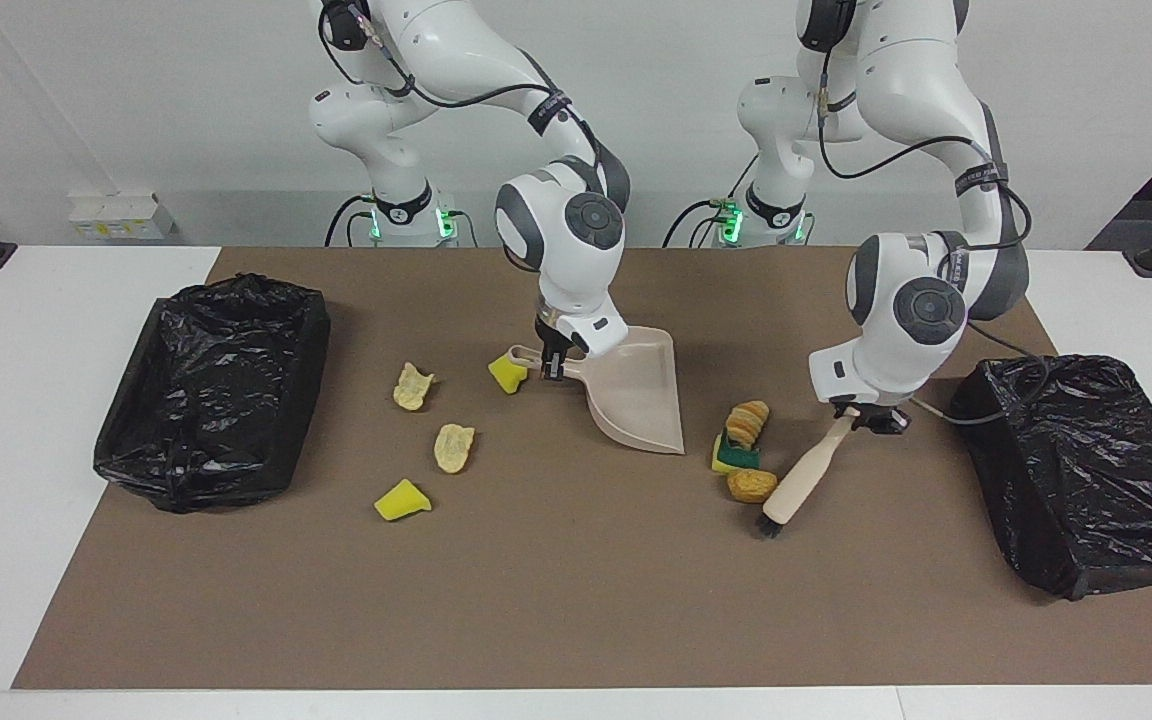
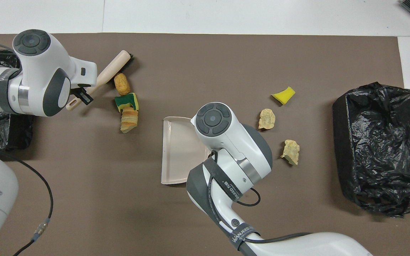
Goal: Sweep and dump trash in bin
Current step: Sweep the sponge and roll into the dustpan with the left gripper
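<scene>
Clamping the brush (image 1: 804,482), left gripper (image 1: 861,420); right gripper (image 1: 552,368) grips dustpan (image 1: 636,400).

We see a beige brush (image 1: 802,484) with black bristles, a beige dustpan (image 1: 636,400), yellow, green and orange-brown trash (image 1: 742,452), black bins (image 1: 211,390), brown mat (image 1: 556,580).

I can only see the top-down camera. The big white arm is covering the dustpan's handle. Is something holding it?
Observer: Yes. The right gripper is shut on the dustpan handle.
Operator: Is any trash hiding under that arm?
Observer: One yellow sponge chunk lies right beside the handle, toward the right arm's end.
Operator: Is the brush touching down?
Observer: It tilts from the left gripper, and its bristles seem to rest on the mat.
</scene>
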